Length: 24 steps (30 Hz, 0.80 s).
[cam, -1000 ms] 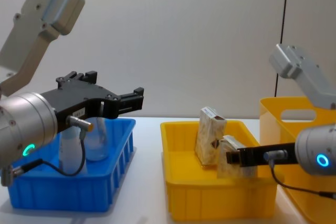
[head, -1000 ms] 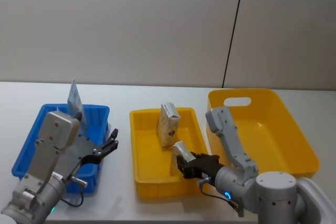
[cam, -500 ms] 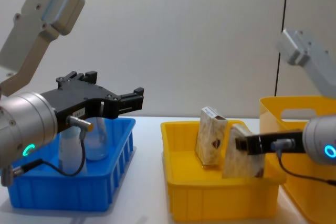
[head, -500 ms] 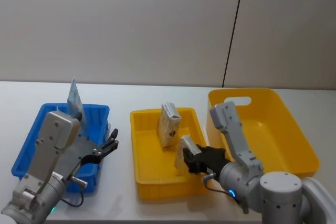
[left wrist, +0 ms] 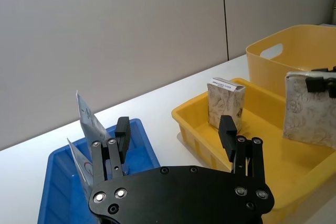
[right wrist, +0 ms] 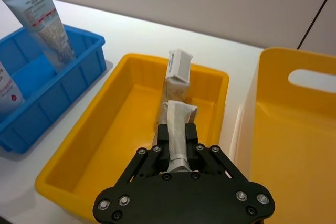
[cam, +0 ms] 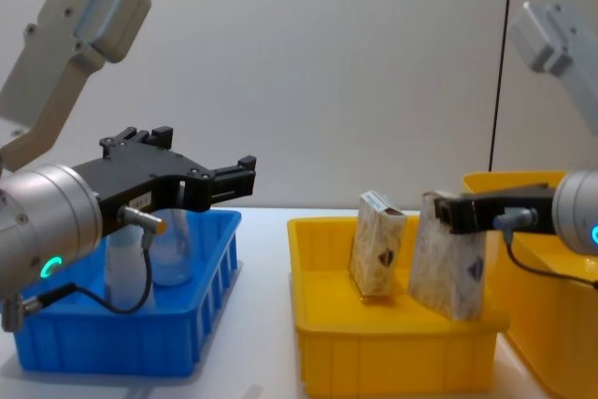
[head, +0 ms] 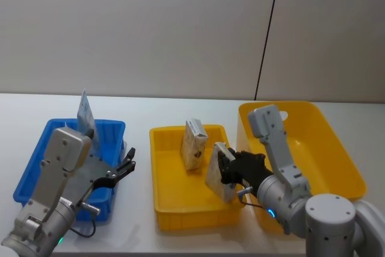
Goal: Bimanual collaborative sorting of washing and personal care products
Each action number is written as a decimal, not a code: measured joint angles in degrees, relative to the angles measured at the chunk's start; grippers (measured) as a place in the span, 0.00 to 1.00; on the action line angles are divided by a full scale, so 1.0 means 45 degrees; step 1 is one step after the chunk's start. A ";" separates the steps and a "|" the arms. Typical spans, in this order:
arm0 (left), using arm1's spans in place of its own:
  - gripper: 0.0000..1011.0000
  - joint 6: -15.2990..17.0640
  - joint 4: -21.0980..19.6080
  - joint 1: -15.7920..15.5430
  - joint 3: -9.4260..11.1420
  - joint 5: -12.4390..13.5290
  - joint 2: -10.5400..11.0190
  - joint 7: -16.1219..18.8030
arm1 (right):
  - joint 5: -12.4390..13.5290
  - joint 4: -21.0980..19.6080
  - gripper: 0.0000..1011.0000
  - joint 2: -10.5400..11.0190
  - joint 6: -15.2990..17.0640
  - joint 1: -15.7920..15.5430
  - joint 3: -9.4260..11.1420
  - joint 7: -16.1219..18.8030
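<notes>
My left gripper (head: 128, 160) hangs spread, empty, at blue bin (head: 35, 162) right edge; my right gripper (head: 232, 168) clamps beige carton (head: 216, 174), held above small yellow bin (head: 161, 200) right side; second carton (head: 194, 142) stands behind; pale tubes (head: 85, 112) lean at blue bin rear

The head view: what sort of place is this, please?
Likely a robot lab bench: a white table, plain wall panels, a blue bin and two yellow bins. Right jaws hold a carton over the middle bin; left jaws are open by the blue one.
</notes>
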 joint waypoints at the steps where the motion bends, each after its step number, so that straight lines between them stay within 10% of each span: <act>1: 0.99 0.0000 0.0000 0.0000 0.0000 0.0000 0.0000 0.0000 | -0.0016 -0.0042 0.17 0.0012 -0.0042 -0.0008 0.0010 -0.0004; 24: 0.99 0.0000 0.0000 0.0000 0.0000 0.0000 0.0000 0.0000 | -0.0944 -0.2112 0.08 0.0427 -0.0452 -0.0425 0.0536 -0.0703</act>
